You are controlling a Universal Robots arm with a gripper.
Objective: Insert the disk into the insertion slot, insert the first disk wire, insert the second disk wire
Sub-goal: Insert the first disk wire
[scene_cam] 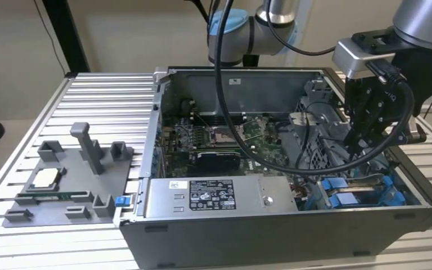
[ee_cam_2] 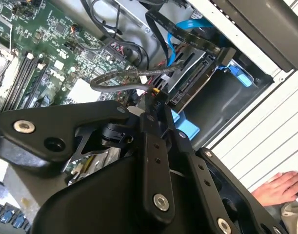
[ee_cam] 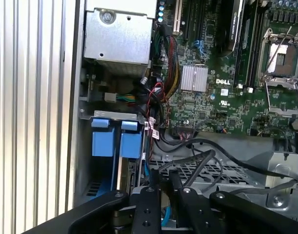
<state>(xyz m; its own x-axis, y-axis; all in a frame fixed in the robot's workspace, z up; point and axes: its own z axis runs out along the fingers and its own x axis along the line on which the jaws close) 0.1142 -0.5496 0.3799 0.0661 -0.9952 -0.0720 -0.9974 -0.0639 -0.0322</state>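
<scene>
The disk (ee_cam_2: 191, 84) lies in the insertion slot (ee_cam_2: 214, 109), its blue carrier (ee_cam_2: 186, 125) showing at the edge. In the exterior view the slot's blue rails (scene_cam: 357, 192) sit at the case's front right corner. Its blue tabs (ee_cam: 114, 139) also appear in the first wrist view. My gripper (scene_cam: 360, 134) reaches down into the case just above the slot. Its black fingers (ee_cam_2: 155, 127) stand close together, shut on the plug end of a braided disk wire (ee_cam_2: 120, 78) with red and yellow strands. A second black wire (ee_cam: 202, 161) runs toward the fingertips (ee_cam: 149, 187).
The open computer case (scene_cam: 276, 236) stands on a slatted metal table (scene_cam: 96, 95). A grey labelled power-supply box (scene_cam: 212, 197) lies left of the slot, with the motherboard (scene_cam: 216, 138) behind. A grey fixture plate (scene_cam: 58, 185) sits at the exterior view's left. A hand (ee_cam_2: 280, 187) rests outside the case.
</scene>
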